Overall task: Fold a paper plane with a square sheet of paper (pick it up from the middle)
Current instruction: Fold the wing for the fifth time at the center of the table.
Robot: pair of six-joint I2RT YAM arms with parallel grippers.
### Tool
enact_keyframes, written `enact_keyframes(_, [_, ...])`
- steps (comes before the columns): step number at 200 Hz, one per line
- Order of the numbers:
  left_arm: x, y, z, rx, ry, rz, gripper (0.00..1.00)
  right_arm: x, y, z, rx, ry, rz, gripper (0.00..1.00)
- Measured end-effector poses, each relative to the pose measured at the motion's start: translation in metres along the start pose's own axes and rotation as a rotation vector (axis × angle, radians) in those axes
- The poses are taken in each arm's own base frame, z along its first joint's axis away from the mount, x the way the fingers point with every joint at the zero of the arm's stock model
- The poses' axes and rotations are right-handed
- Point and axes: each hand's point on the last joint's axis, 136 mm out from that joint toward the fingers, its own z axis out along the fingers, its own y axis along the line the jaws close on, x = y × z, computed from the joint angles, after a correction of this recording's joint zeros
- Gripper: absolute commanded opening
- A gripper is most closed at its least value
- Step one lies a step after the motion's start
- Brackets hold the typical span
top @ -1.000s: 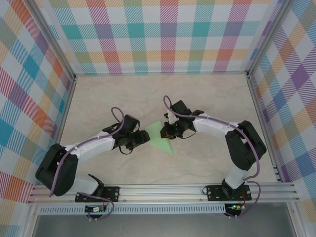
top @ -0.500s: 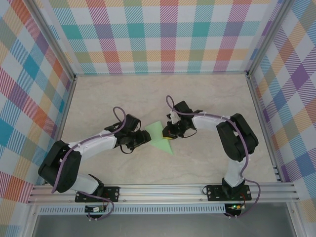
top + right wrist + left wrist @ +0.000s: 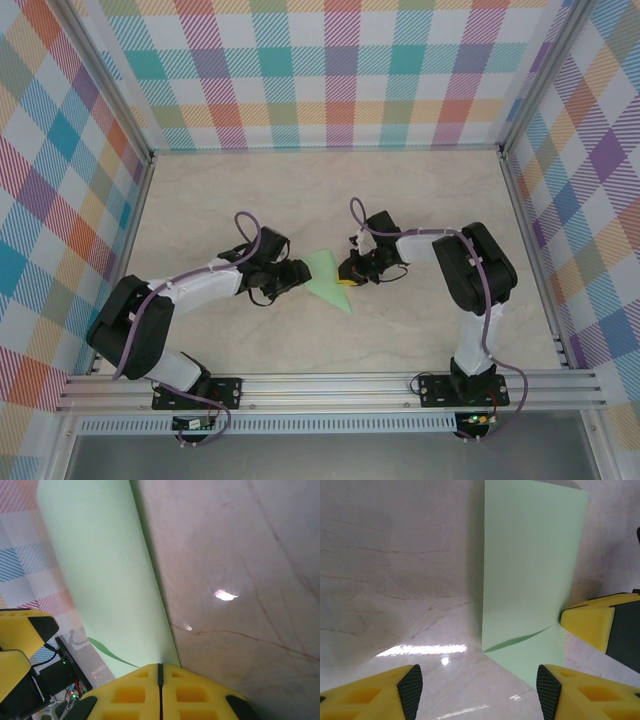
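1. Your tabletop [image 3: 420,200] is a pale, marble-patterned slab with thin brown veins. It is glossy enough to throw back bright spots of light in both wrist views.
2. Walls [image 3: 330,80] in a pastel check of pink, teal, orange and purple close it in at the back and on both sides. Metal posts stand at the back corners.
3. A ribbed metal rail [image 3: 330,385] runs along the near edge, and both arm bases are bolted to it.
4. The paper [image 3: 327,275] is near the middle of the tabletop, between the two end effectors. It is pale mint green and seen from above it tapers to a point toward the rail.
5. In the left wrist view, part of the paper lies flat on the tabletop. A larger panel rises from a crease and casts a shadow to its left.
6. Your left end effector [image 3: 292,274] is just beside the paper's left edge. Its yellow fingers are partly spread and grip nothing.
7. Your right end effector [image 3: 347,276] is at the paper's right edge with its fingers pressed together. The tips touch the paper near the crease, but you cannot tell whether any paper is pinched between them.
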Motion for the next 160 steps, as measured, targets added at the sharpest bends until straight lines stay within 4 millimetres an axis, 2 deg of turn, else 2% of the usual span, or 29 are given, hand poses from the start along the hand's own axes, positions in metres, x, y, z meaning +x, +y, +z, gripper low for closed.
enact_keyframes(68, [-0.004, -0.013, 0.014, 0.041, 0.021, -0.025, 0.64, -0.002, 0.0, -0.002, -0.023, -0.001, 0.012, 0.09])
enact_keyframes(160, [-0.008, -0.018, 0.035, 0.08, 0.043, -0.07, 0.62, -0.002, -0.001, -0.002, -0.045, 0.01, 0.024, 0.1])
